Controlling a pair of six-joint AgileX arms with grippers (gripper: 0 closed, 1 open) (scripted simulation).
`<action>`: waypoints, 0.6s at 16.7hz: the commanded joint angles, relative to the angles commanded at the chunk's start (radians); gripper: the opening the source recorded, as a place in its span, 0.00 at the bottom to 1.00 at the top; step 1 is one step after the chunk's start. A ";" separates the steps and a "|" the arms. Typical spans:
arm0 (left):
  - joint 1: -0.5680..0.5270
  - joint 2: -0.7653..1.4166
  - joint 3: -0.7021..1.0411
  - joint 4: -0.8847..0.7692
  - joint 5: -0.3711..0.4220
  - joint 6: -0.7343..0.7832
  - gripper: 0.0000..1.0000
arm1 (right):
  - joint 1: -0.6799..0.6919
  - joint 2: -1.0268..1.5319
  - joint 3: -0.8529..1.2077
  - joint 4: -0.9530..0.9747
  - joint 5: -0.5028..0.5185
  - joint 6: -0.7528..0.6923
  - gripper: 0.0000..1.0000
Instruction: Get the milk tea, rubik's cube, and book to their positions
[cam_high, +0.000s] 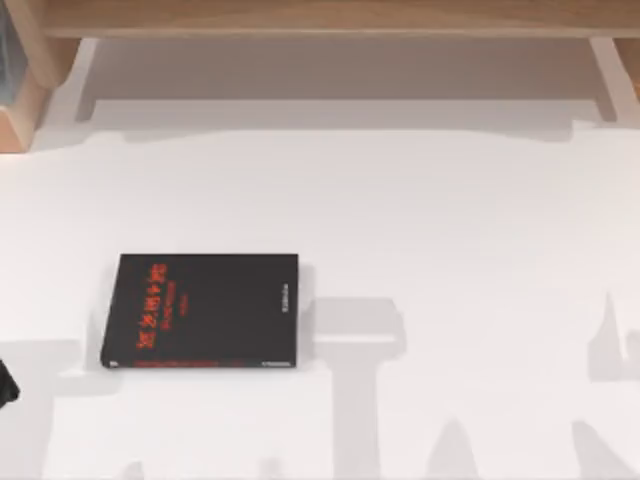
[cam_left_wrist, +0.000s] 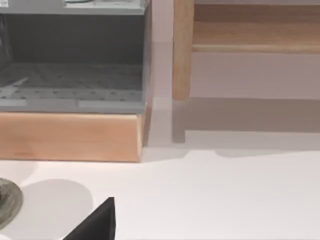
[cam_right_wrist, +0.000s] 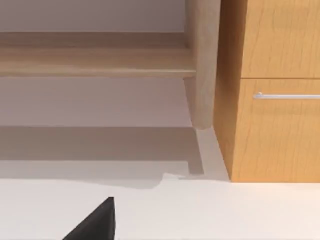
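A thin black book (cam_high: 200, 311) with red lettering lies flat on the white table (cam_high: 450, 250), near the left gripper (cam_high: 5, 384) at the table's left edge, while the right gripper (cam_right_wrist: 97, 222) faces a wooden cabinet (cam_right_wrist: 275, 90); I cannot tell whether either gripper is open or closed.

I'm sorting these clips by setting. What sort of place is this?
Probably a rendered study or office desk: a white table with a black book lying flat, a wooden shelf along the back, and a wooden drawer cabinet beside it.
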 joint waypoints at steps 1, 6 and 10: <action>0.010 0.052 0.040 0.027 0.011 0.000 1.00 | 0.000 0.000 0.000 0.000 0.000 0.000 1.00; 0.079 0.464 0.306 0.214 0.082 0.003 1.00 | 0.000 0.000 0.000 0.000 0.000 0.000 1.00; 0.141 0.938 0.554 0.402 0.152 0.003 1.00 | 0.000 0.000 0.000 0.000 0.000 0.000 1.00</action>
